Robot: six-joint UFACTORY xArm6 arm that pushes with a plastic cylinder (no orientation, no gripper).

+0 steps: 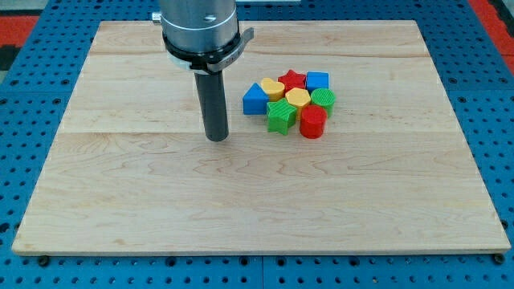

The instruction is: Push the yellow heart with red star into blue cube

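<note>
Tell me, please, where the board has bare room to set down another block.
Bare: everything left of my tip, the whole strip along the board's bottom, and the right side beyond the green cylinder. Crowded: right of my tip, where the blue triangle, yellow heart, red star, blue cube, green star and red cylinder huddle together.

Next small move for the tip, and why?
Probably slide my tip toward the view's right and slightly up, to the yellow heart. The tip is left of the cluster, touching nothing; the red star and blue cube lie right of the heart.
</note>
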